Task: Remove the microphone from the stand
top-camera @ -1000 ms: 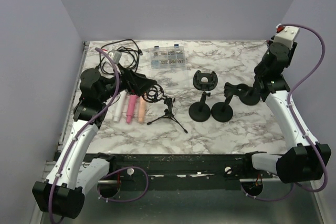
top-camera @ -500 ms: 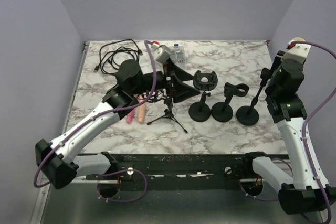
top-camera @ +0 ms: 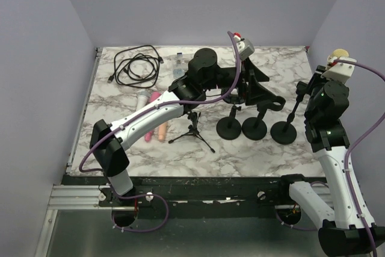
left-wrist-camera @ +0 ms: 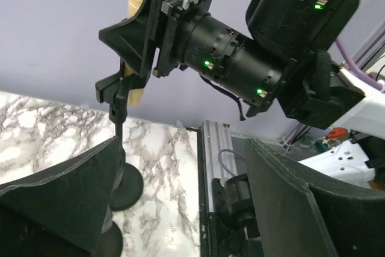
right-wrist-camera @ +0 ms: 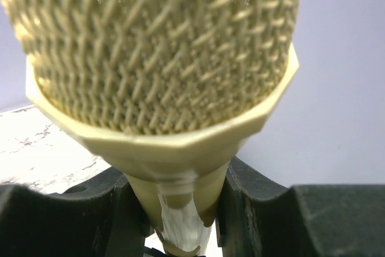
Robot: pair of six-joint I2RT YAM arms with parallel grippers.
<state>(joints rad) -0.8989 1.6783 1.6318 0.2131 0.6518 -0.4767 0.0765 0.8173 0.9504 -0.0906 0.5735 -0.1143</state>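
The microphone (right-wrist-camera: pixel 162 58) is gripped by the part-closed right claw (right-wrist-camera: pixel 177 206) at the stand (top-camera: pixel 283 130) near the desk's (top-camera: pixel 283 64) right edge. The left claw (top-camera: pixel 257 88) is open wide and empty. Extraction is in hand, and a straight upward lift is judged necessary.

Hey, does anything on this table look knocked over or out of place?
Nothing stands out. The three round-base stands sit on their bases, the small tripod on its legs, loose microphones lie side by side left of it, and the cable is coiled at the far left.
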